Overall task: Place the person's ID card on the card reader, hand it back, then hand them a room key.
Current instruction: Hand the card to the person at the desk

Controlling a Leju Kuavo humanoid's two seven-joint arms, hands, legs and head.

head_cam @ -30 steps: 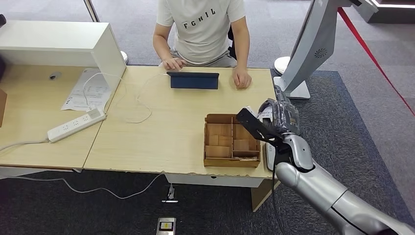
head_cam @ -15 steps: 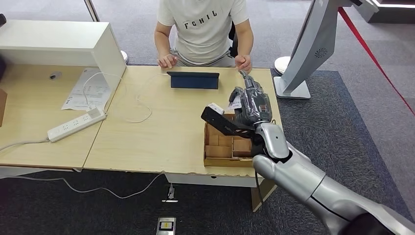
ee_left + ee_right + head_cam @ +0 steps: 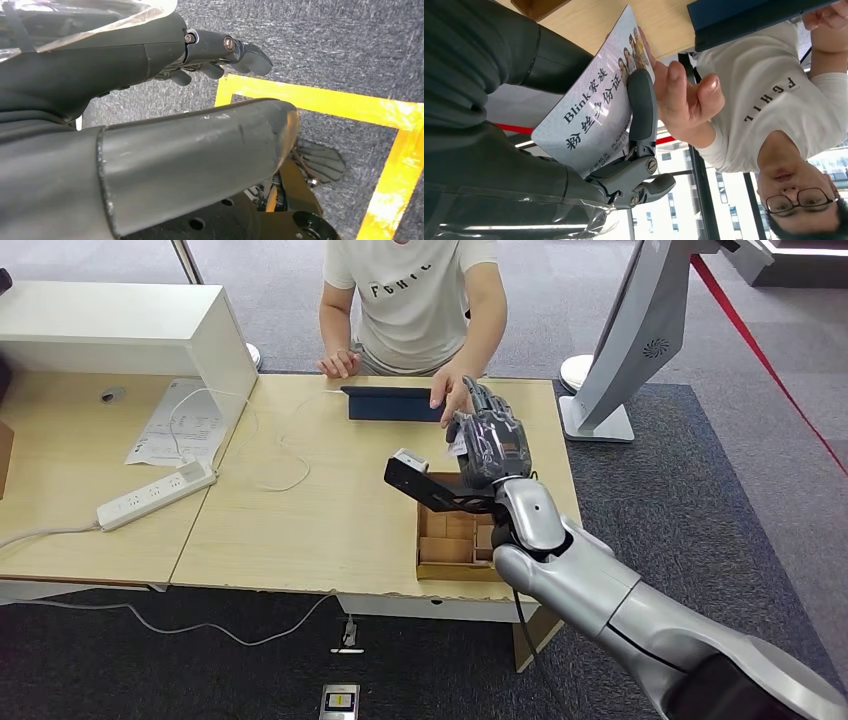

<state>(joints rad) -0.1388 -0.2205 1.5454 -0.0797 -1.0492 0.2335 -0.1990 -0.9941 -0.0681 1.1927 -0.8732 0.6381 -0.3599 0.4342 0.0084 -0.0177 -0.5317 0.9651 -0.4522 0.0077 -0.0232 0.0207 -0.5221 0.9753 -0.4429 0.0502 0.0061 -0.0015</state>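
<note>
ID card (image 3: 596, 115) pinched in right robot hand (image 3: 488, 443), held above the surface (image 3: 330, 510) near the person's hand. Left robot hand (image 3: 220, 50) hangs by the floor, fingers curled, holding nothing. Over the last second the right arm swung from the wooden tray (image 3: 445, 540) toward the person, whose hand (image 3: 452, 395) now touches the card. Judgement: hand-back under way; room key not yet started.

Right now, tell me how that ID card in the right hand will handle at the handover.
The ID card looks thin and flat, so probably light and fairly stiff. Its glossy printed face may slip, since the right hand pins it mainly under one finger. The person's hand is already touching its edge.
</note>
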